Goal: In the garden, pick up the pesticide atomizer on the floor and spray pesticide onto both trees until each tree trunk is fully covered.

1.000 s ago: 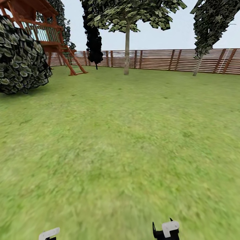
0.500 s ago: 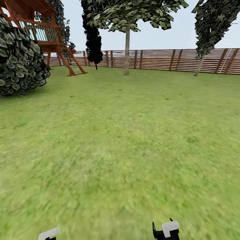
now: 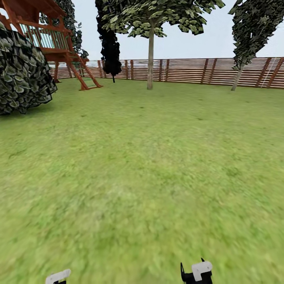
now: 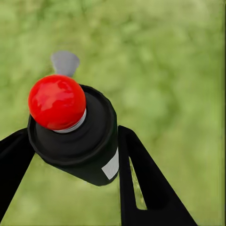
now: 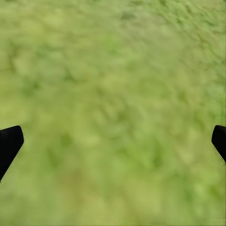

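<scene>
In the left wrist view my left gripper (image 4: pixel 75 157) is shut on the pesticide atomizer (image 4: pixel 80 141), a black canister with a shiny red ball top and a grey nozzle, held over blurred grass. My right gripper (image 5: pixel 113 146) is open, its black fingertips (image 5: pixel 9 143) far apart over bare lawn. In the head view a tree with a straight bare trunk (image 3: pixel 150 63) stands far ahead by the fence. A second tree (image 3: pixel 252 27) with a thin leaning trunk stands at the far right. No white specks are visible on either trunk.
Green lawn (image 3: pixel 142 177) stretches ahead to a brown slat fence (image 3: pixel 197 71). A large dark leafy bush (image 3: pixel 21 75) sits at the left, with a red-brown wooden play tower (image 3: pixel 47 35) behind it. A black column-shaped conifer (image 3: pixel 109 43) stands by the fence.
The whole head view has shifted: the bush slides left and the trees drift slightly right, so the camera has moved. Both arms keep their places at the lower edge.
</scene>
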Motion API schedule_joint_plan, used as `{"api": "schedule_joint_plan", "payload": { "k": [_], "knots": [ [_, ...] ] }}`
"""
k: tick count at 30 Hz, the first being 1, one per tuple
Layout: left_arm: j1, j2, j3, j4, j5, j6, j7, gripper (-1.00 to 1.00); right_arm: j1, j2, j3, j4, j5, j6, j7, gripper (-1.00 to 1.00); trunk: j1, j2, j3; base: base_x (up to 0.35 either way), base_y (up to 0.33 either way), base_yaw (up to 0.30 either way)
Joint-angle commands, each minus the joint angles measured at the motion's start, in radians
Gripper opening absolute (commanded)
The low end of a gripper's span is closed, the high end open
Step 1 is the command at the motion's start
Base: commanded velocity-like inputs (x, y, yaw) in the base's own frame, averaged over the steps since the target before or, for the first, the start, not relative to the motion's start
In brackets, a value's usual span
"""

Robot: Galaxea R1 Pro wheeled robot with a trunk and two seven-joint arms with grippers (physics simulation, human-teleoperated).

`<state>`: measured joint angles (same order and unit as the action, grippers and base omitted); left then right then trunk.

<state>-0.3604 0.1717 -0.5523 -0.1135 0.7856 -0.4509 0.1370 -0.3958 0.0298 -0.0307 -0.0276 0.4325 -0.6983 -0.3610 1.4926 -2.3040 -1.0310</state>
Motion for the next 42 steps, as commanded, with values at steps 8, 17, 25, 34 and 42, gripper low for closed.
{"api": "schedule_joint_plan", "payload": {
  "k": [8, 17, 25, 34, 42],
  "knots": [
    [0.0, 0.0, 0.001, 0.0, 0.001, 0.0, 0.001, -1.0, 0.0, -0.001, 0.0, 0.0, 0.0, 0.0, 0.0, 1.0, 0.0, 0.0, 0.0, 0.34, 0.0, 0.0],
    [0.0, 0.0, 0.0, 0.0, 0.0, 0.0, 0.0, -1.0, 0.0, -0.001, 0.0, 0.0, 0.0, 0.0, 0.0, 1.0, 0.0, 0.0, 0.0, 0.34, 0.0, 0.0],
    [0.0, 0.0, 0.0, 0.0, 0.0, 0.0, 0.0, -1.0, 0.0, -0.001, 0.0, 0.0, 0.0, 0.0, 0.0, 1.0, 0.0, 0.0, 0.0, 0.34, 0.0, 0.0],
    [0.0, 0.0, 0.0, 0.0, 0.001, 0.0, 0.0, -1.0, 0.0, -0.001, 0.0, 0.0, 0.0, 0.0, 0.0, 1.0, 0.0, 0.0, 0.0, 0.339, 0.0, 0.0],
    [0.0, 0.0, 0.0, 0.0, 0.0, 0.0, 0.0, -1.0, 0.0, -0.001, 0.0, 0.0, 0.0, 0.0, 0.0, 1.0, 0.0, 0.0, 0.0, 0.34, 0.0, 0.0]
  ]
}}
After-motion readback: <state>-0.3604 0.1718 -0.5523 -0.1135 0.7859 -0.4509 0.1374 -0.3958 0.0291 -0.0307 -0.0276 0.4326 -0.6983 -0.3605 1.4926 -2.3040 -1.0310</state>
